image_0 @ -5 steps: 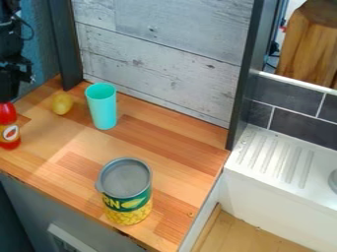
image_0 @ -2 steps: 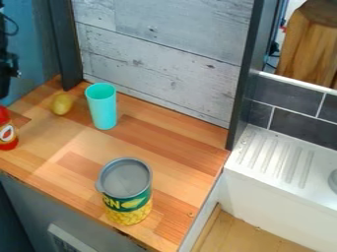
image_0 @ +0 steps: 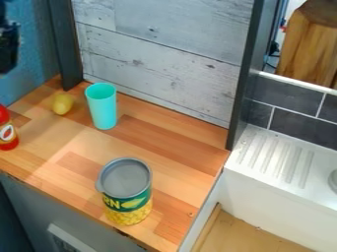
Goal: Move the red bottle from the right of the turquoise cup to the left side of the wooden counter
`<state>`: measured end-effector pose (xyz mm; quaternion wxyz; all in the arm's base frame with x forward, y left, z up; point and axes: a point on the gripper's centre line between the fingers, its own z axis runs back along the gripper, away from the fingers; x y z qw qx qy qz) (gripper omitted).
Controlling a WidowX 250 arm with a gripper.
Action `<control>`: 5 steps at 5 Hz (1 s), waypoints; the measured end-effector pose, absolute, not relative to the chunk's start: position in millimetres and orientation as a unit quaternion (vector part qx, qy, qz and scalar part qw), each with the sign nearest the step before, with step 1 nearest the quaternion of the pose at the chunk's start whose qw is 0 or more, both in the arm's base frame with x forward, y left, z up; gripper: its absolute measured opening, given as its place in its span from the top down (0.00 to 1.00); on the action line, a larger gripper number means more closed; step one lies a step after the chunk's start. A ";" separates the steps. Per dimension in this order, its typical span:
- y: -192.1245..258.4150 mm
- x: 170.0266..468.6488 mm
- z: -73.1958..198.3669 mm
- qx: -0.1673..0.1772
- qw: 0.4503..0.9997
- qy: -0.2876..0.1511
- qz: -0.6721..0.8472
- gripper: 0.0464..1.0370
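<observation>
Up at the top left, against the blue wall (image_0: pixel 33 61), we have the black gripper (image_0: pixel 8 49), partly cut off by the edge of the view, and we cannot tell whether it is set wide or narrow. Below it in our view, and apart from it, the red ketchup bottle (image_0: pixel 7 138) stands upright on the wooden counter (image_0: pixel 72 140), its white label towards us, its left side cut off by the edge. Over to the right and farther back, there's the yellow lemon (image_0: pixel 62 104), near the foot of the dark left post (image_0: pixel 64 44). Just beside it, we see the turquoise cup (image_0: pixel 103 108), upright, open mouth up, with the grey plank panel (image_0: pixel 154 49) behind. Now down to the front: a big can of corn (image_0: pixel 127 197) stands upright near the counter's front edge, grey top, green and yellow label, well apart from the rest. Across to the right, past the dark right post (image_0: pixel 247 83), we find the white ridged drainboard (image_0: pixel 263 162), dark tiles (image_0: pixel 286 98) behind it and a wooden block (image_0: pixel 308 47) in the top corner.
</observation>
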<state>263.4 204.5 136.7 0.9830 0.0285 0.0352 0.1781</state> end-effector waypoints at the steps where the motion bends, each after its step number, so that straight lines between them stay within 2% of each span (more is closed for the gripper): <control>1: 188.2 286.2 147.5 0.036 0.990 0.013 0.133 0.04; 2: 176.0 304.6 156.3 0.042 0.996 -0.012 0.079 0.04; 3: 173.9 321.6 145.4 0.031 0.997 -0.026 0.062 0.04; 5: 187.3 340.0 119.0 0.038 0.997 -0.019 0.057 0.04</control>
